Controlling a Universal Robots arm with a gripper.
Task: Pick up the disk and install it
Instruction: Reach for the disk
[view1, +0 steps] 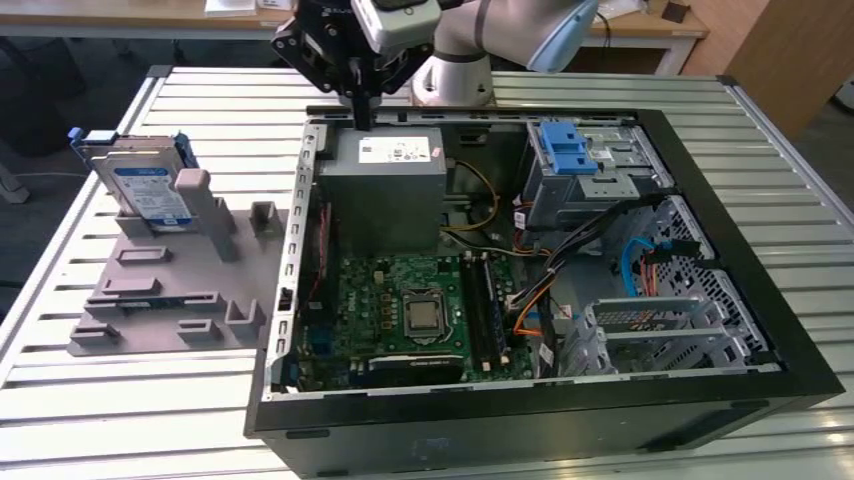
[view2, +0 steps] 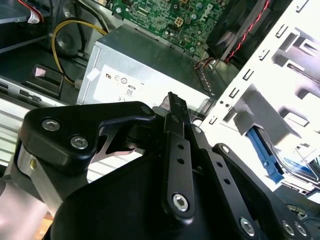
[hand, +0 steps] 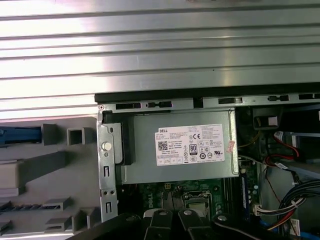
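Note:
The disk (view1: 144, 187), silver-grey with a blue-and-white label and a blue bracket, stands on edge in a grey holder (view1: 154, 285) on the exterior view's left, outside the computer case. My gripper (view1: 360, 122) hangs at the case's back edge, above the grey power supply box (view1: 387, 190), well apart from the disk. Its black fingers (view2: 172, 130) lie pressed together with nothing between them. In the first wrist view the disk's blue bracket (hand: 20, 135) shows beside the holder's grey blocks (hand: 50, 165).
The open black case (view1: 534, 400) lies on a slatted metal table (view1: 147, 420). Inside are a green motherboard (view1: 407, 310), loose cables (view1: 641, 265), a silver drive cage with a blue latch (view1: 567, 150) and a second cage (view1: 654, 335).

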